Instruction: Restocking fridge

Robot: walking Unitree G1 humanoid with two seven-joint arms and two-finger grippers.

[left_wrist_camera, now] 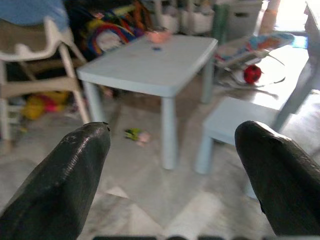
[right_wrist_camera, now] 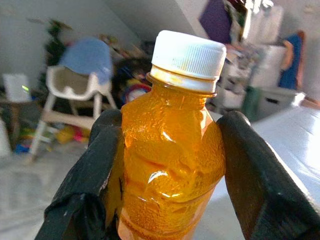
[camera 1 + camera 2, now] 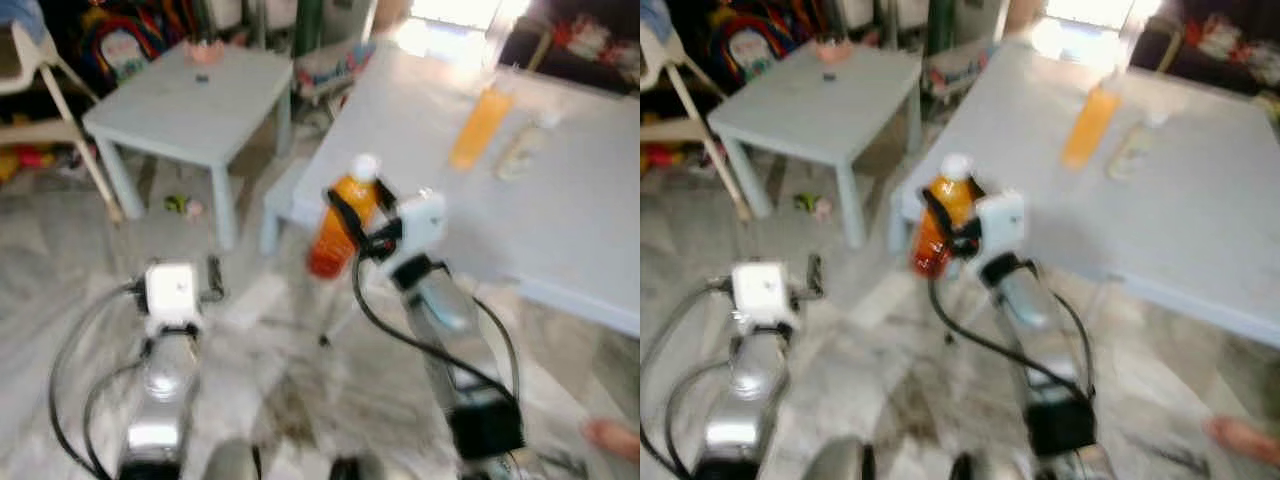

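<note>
- The right end effector (image 3: pixel 350 215), clamped around the orange juice bottle (image 3: pixel 342 225), hangs over open marble floor (image 3: pixel 270 380) just beside the large tabletop's (image 3: pixel 560 200) near corner.
- The left end effector (image 1: pixel 170 170), fingers spread, faces free floor.
- Ahead stand a small table (image 3: pixel 195 100), a stool (image 1: pixel 237 120) and a high chair (image 1: pixel 35 65).
- On the large tabletop stand another orange bottle (image 3: pixel 480 125) and a pale bottle (image 3: pixel 520 150).

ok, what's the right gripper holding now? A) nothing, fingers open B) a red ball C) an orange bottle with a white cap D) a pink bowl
C: the right gripper has its two black fingers pressed on either side of the orange bottle with the white cap, held off the big table.
</note>
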